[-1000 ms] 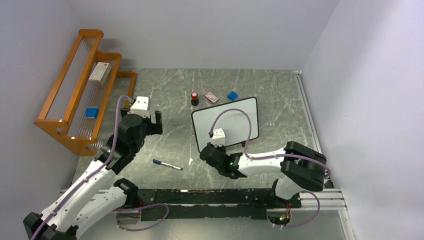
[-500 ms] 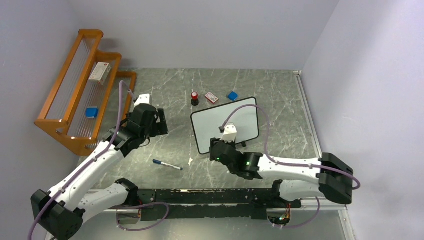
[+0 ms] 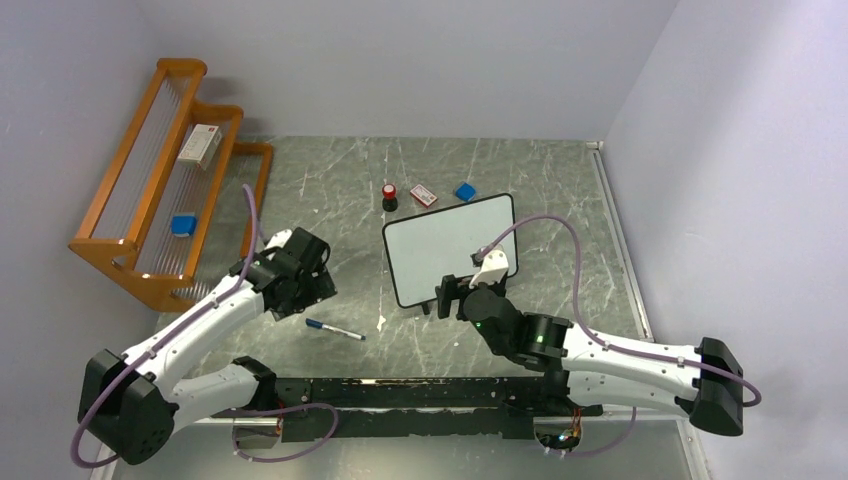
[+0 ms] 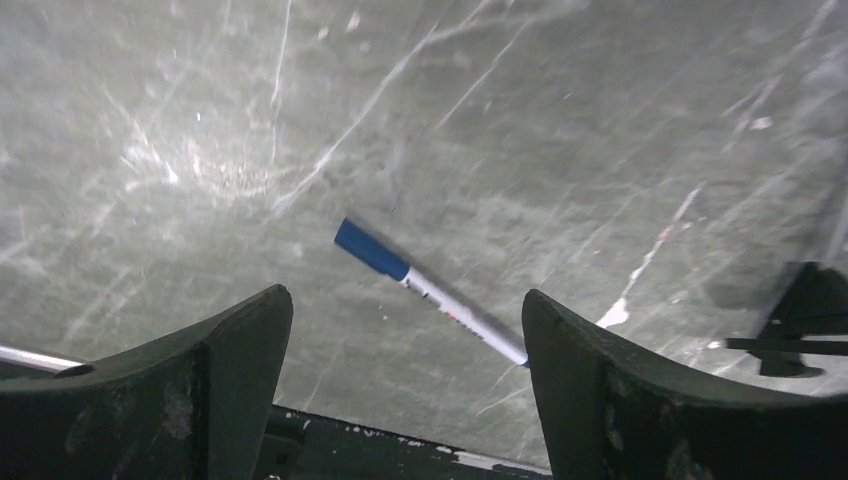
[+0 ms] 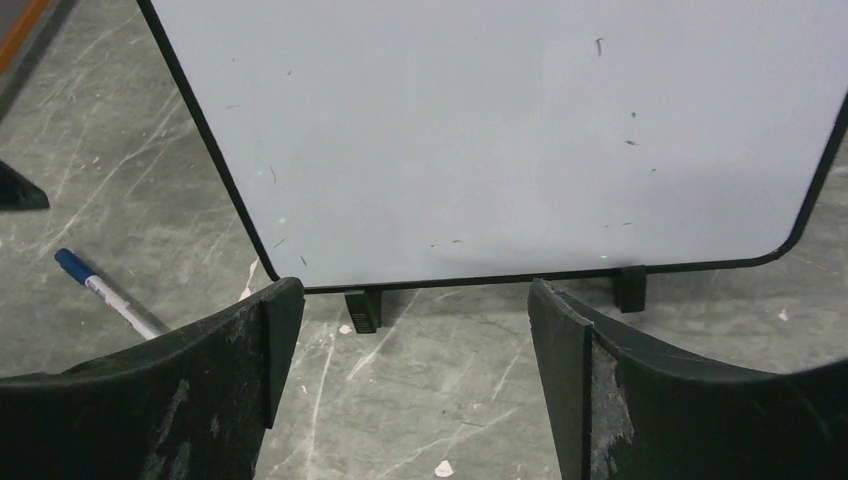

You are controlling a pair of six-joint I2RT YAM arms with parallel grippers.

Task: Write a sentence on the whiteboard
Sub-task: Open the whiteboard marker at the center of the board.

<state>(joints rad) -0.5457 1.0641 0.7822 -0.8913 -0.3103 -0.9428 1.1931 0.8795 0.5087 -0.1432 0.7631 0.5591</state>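
Two tools: left tool [image 4: 400, 312] apart | right tool [image 5: 415, 300] apart | whiteboard [image 5: 480, 140] plain white

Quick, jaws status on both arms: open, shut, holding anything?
Left gripper: open, empty, aimed at the marker pen lying on the table.
Right gripper: open, empty, facing the near edge of the whiteboard.

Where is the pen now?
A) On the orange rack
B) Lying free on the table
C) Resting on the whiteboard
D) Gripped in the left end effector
B: the pen lies flat on the table, and the open left end effector is above it, not gripping it.
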